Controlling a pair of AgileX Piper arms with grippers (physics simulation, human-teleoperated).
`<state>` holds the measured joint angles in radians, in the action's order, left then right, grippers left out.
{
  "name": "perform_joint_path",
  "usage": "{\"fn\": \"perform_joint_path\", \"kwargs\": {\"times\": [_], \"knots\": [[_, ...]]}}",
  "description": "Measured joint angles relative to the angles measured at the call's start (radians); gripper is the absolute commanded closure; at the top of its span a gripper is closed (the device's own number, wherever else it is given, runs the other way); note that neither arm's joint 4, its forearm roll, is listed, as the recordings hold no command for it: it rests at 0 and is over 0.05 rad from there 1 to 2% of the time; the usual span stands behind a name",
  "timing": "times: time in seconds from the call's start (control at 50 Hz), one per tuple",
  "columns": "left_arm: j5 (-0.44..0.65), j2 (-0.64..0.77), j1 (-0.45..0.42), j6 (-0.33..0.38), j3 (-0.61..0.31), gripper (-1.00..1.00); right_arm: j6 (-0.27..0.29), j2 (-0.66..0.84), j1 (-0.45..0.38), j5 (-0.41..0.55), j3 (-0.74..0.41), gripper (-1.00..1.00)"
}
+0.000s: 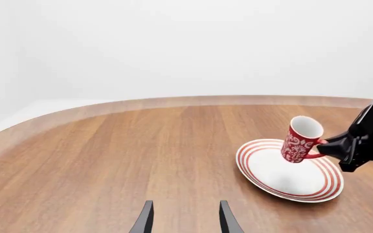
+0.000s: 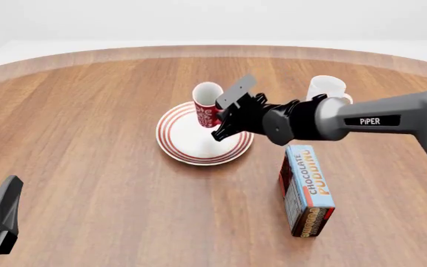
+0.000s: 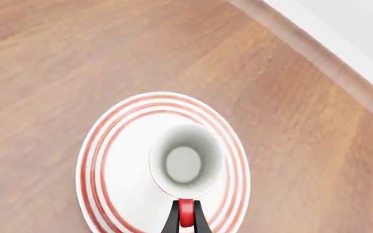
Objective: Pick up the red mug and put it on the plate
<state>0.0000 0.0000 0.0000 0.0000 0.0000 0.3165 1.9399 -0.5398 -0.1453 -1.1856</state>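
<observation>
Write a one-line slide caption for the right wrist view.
Right end effector grips the red mug by its handle, directly above the plate.

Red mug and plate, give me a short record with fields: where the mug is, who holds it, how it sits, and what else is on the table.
red mug: above the plate, tilted; contact with it unclear
holder: right tool, shut on the mug's handle
left tool: open, holding nothing, away from the plate
other items: white mug, chocolate pudding box
table: wooden
</observation>
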Motion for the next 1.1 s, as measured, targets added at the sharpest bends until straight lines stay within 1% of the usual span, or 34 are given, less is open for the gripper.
{"fn": "perform_joint_path", "kwargs": {"times": [0.58,0.98,1.0,1.1], "knots": [[0.0,0.0,0.0,0.0,0.0,-1.0,-0.013,0.059,-0.019,-0.055,0.015,1.0],[0.0,0.0,0.0,0.0,0.0,-1.0,-0.013,0.085,-0.023,-0.068,0.01,1.0],[0.0,0.0,0.0,0.0,0.0,-1.0,-0.015,0.087,-0.024,-0.066,0.007,-1.0],[0.0,0.0,0.0,0.0,0.0,-1.0,-0.018,0.093,-0.024,-0.062,-0.001,-1.0]]}}
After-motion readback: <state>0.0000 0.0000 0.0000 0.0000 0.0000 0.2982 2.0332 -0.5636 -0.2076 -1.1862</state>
